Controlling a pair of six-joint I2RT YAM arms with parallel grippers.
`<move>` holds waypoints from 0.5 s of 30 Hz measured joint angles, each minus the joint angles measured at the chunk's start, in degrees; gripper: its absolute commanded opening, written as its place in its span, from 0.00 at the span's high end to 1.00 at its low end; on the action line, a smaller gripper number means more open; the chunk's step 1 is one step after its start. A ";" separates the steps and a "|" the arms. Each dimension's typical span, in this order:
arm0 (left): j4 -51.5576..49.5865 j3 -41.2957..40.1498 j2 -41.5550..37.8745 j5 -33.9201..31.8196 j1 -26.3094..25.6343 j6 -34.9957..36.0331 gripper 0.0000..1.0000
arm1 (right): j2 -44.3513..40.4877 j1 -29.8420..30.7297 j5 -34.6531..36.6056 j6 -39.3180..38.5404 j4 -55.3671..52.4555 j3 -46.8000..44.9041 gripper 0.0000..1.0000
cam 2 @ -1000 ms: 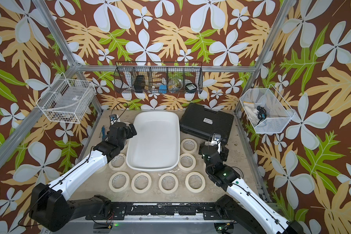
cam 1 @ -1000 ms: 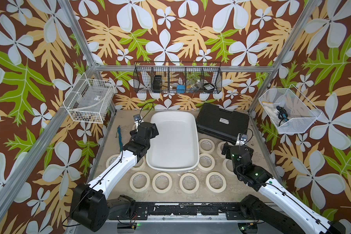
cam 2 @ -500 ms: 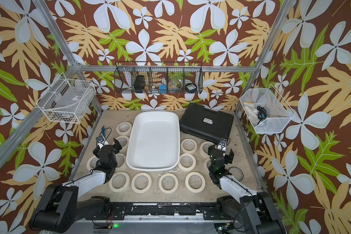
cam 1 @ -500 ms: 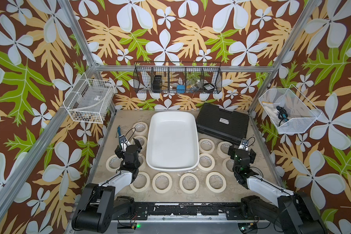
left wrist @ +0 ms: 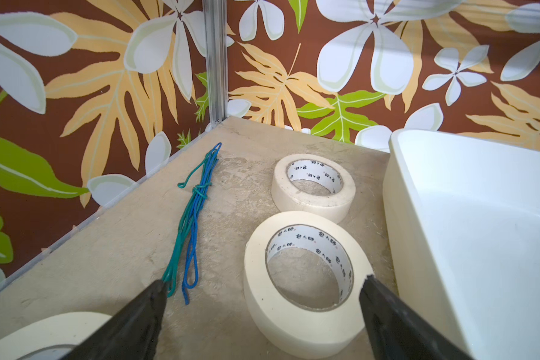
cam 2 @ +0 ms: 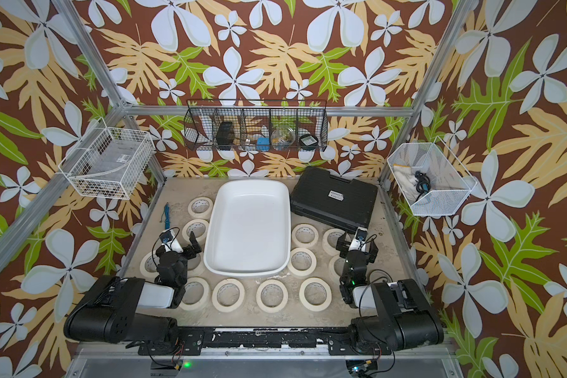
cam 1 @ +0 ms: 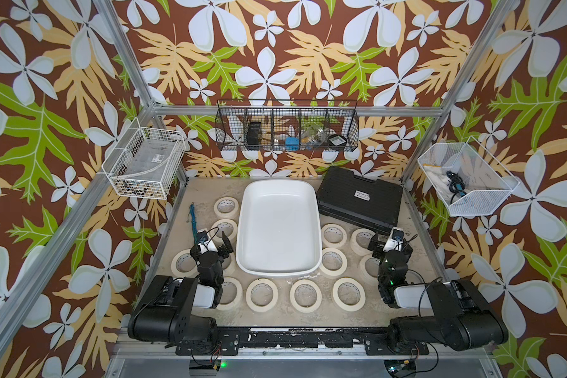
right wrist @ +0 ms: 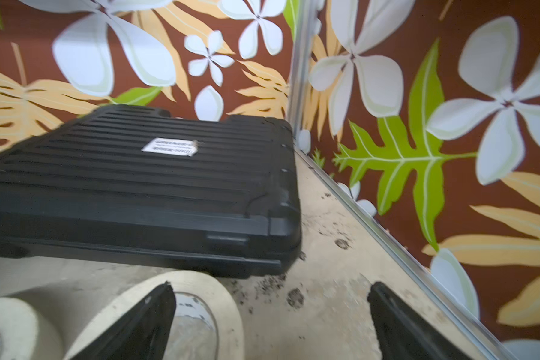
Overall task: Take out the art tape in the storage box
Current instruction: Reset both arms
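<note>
The art tape rolls (cam 1: 249,295) are noted flat on the counter (cam 1: 308,319), ringed around the storage box (cam 1: 277,186). The left hand (cam 1: 211,237) and right hand (cam 1: 390,241) are seen spread wide over flanking rolls.

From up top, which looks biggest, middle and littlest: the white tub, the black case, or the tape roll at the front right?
In a top view, largest to smallest:
1. storage box
2. black case, clearly smaller
3. art tape roll, smallest by far
</note>
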 measured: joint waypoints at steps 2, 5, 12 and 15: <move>1.07 1.36 0.02 0.24 0.00 0.00 0.00 | 3.82 0.00 -1.27 -1.07 2.12 0.61 0.00; 2.27 1.55 0.50 0.85 0.00 0.22 0.00 | 2.97 -0.20 -3.41 -1.29 1.05 1.86 0.00; 2.38 1.55 0.59 1.73 0.00 0.87 0.00 | 2.82 -0.37 -4.83 -1.51 1.33 2.23 0.00; 2.38 1.55 0.59 1.92 -0.02 1.05 0.00 | 2.82 -0.48 -4.87 -1.51 1.16 2.32 0.00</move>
